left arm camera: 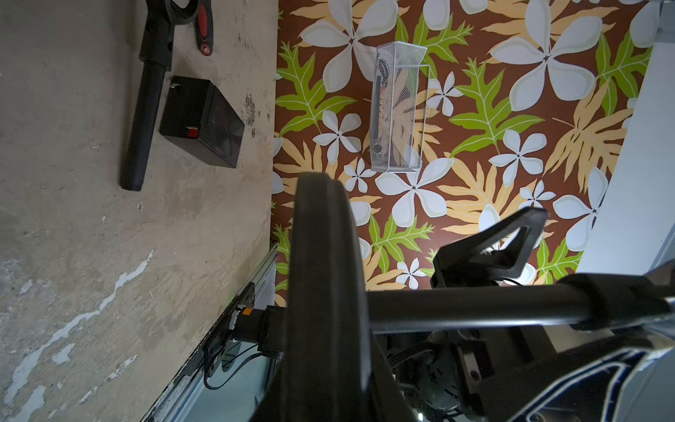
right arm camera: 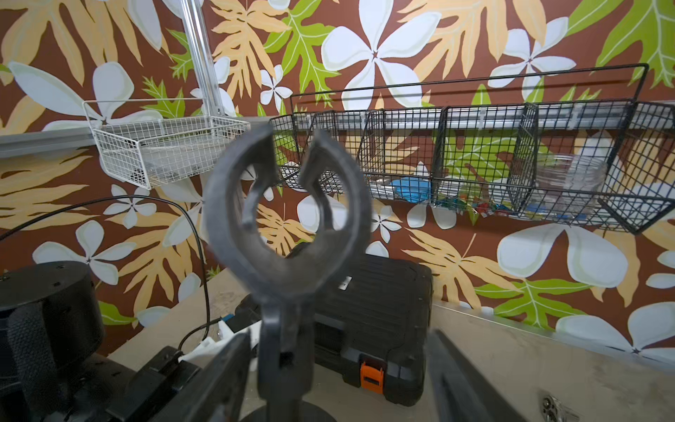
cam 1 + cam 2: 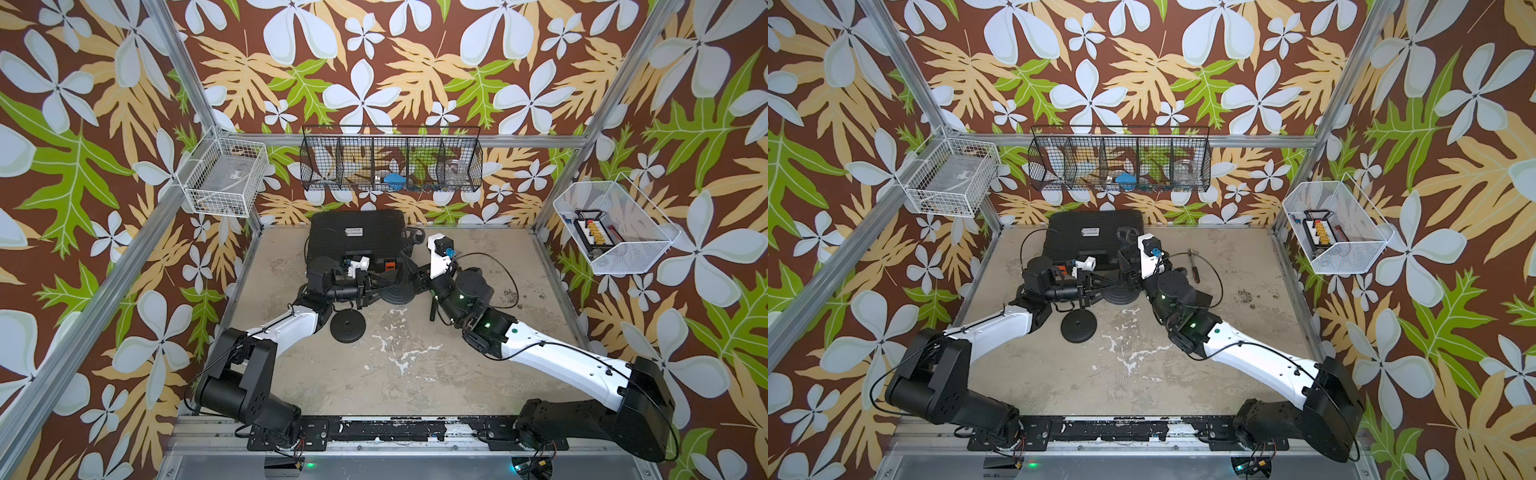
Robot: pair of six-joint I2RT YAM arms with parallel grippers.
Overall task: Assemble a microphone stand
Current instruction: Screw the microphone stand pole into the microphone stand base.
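Inspected storage, grips.
Found blue piece, jar in black basket; left gripper clamping base rim; right gripper wide.

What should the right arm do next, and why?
Probably back the right gripper away: its jaws stand open either side of the clip stem, which stands upright on the base, whose rim the left gripper pinches.

Matt black microphone stand, rough worn tabletop, metal wire basket

Black tool case, black wire rack, white wire basket
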